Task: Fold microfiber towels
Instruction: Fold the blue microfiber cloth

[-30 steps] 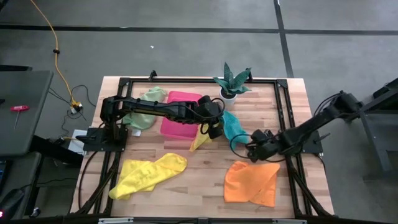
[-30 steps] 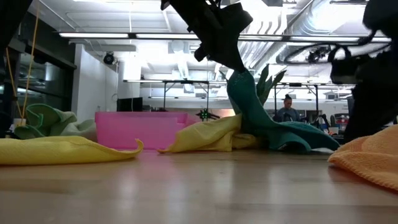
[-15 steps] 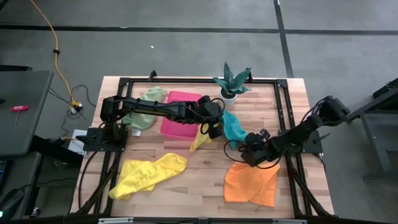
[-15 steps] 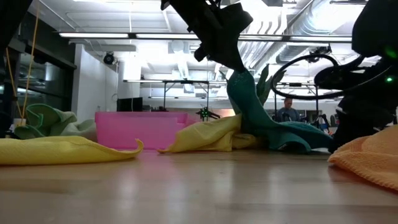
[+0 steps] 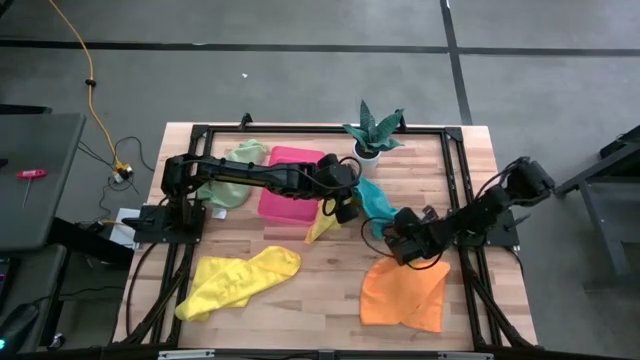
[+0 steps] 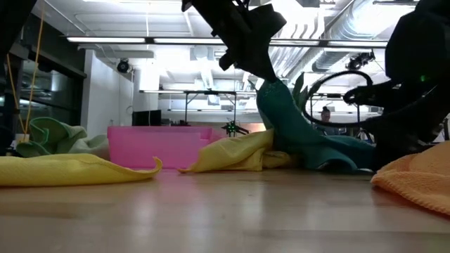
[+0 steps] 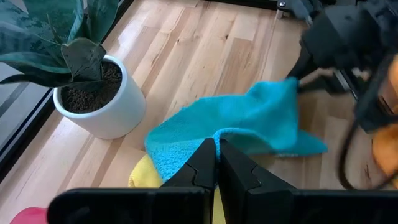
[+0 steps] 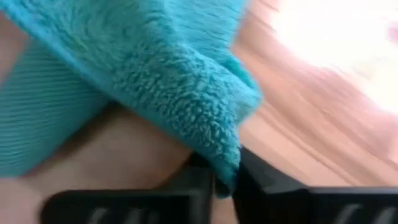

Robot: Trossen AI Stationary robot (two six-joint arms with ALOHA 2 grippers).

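The teal towel [image 5: 375, 205] is raised at one end by my left gripper [image 5: 346, 207], which is shut on it above the table's middle. The towel's other end lies on the wood, and my right gripper [image 5: 394, 236] is shut on it there, low over the table. Part of a yellow towel [image 5: 322, 224] lies under the teal one. A second yellow towel [image 5: 240, 280] lies flat near the front left, the orange towel [image 5: 405, 292] near the front right, and the pale green towel [image 5: 232, 176] at the back left. My left gripper pinches a bunched edge of the teal towel [image 7: 205, 138] between its two fingers, from above. The towel [image 6: 281, 116] hangs below the fingers and slopes down to the table. My right gripper pinches the teal towel's folded edge [image 8: 219, 149] between its two fingers, coming in low from the table's right side. That end lies on or just above the wood, and the cloth between the two grippers is slack.
A pink tray [image 5: 290, 185] stands behind and left of the left gripper. A potted plant in a white pot [image 5: 372, 132] stands at the back, close to the teal towel. A black frame rail [image 5: 455, 180] runs along the table's right side.
My right gripper has moved toward the table's left edge, in to the teal towel's low end, and has shut on it. The left gripper has kept the towel's other end raised without moving.
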